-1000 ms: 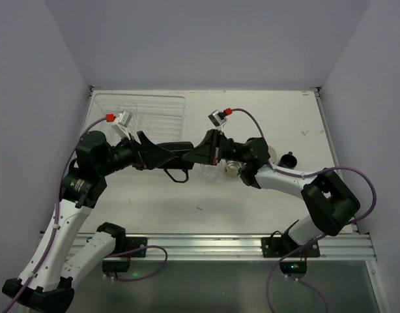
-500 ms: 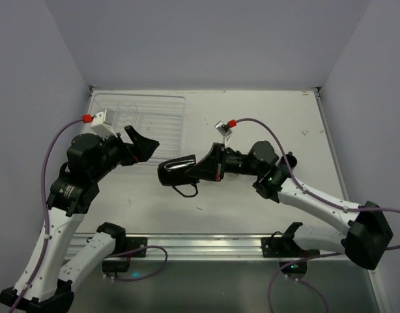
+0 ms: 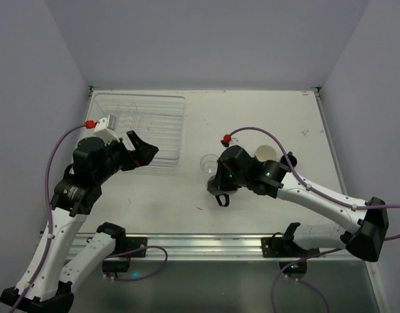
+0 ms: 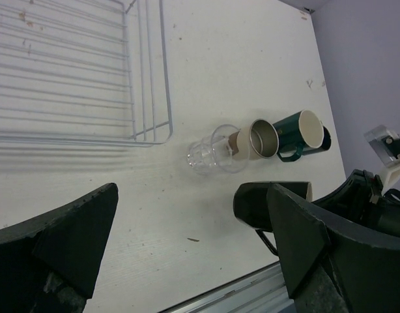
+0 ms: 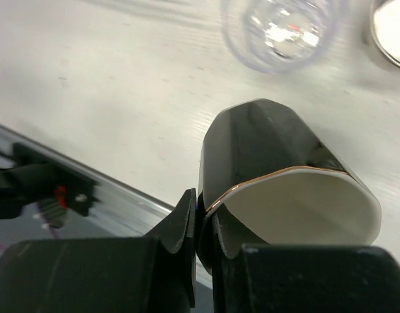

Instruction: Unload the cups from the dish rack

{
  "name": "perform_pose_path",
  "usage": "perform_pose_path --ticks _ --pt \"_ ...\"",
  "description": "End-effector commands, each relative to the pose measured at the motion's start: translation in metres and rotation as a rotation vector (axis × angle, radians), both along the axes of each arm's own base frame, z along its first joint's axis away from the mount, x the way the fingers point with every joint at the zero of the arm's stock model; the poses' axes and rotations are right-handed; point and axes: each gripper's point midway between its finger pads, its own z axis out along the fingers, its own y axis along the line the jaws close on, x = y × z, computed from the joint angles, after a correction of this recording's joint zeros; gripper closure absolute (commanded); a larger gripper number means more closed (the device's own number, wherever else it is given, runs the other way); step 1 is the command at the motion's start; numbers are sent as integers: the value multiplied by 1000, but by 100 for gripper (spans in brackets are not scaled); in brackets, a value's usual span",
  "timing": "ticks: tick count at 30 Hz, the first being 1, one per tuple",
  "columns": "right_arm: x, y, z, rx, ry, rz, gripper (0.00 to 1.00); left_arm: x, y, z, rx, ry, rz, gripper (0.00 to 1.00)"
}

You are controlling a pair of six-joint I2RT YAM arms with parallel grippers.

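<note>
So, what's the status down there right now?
Left gripper open, empty, near the dish rack. Right gripper shut on black mug, by its rim. Rack looks empty; clear cup close by the mug.

Cups [image 3: 208, 163] stand right of the dish rack [image 3: 141, 124].

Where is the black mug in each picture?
Top external: the black mug is just below the middle, tucked under the right arm's wrist.
Left wrist: low down, right of the middle.
Right wrist: it fills the middle, with its white inside showing.
Shared landmark: the clear cup is close by the mug in all three.
</note>
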Motion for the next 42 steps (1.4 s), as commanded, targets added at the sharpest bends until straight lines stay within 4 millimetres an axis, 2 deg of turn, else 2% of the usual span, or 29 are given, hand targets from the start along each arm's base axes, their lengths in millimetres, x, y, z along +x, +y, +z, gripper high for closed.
perform_pose_path --ticks 1,8,15,22,31,38,42 --pt "10 -25 13 -74 -72 -103 100 1 -7 10 -39 -36 -30 0" --pt "9 -49 0 -193 -54 -167 100 -2 -11 11 -58 -38 -52 1" --pt "9 -61 -18 -311 -14 -195 100 -3 -14 9 -66 -29 -65 1" --pt "11 -57 -30 -324 0 -186 100 -6 -15 10 -70 -33 -79 1" --pt "24 -59 -51 -408 37 -201 100 -6 -17 6 -67 -24 -93 1" --pt "37 -57 -48 -413 39 -198 100 -6 -17 6 -61 -25 -96 1" --pt "38 -57 -48 -416 39 -189 87 -4 -18 5 -62 -21 -96 1"
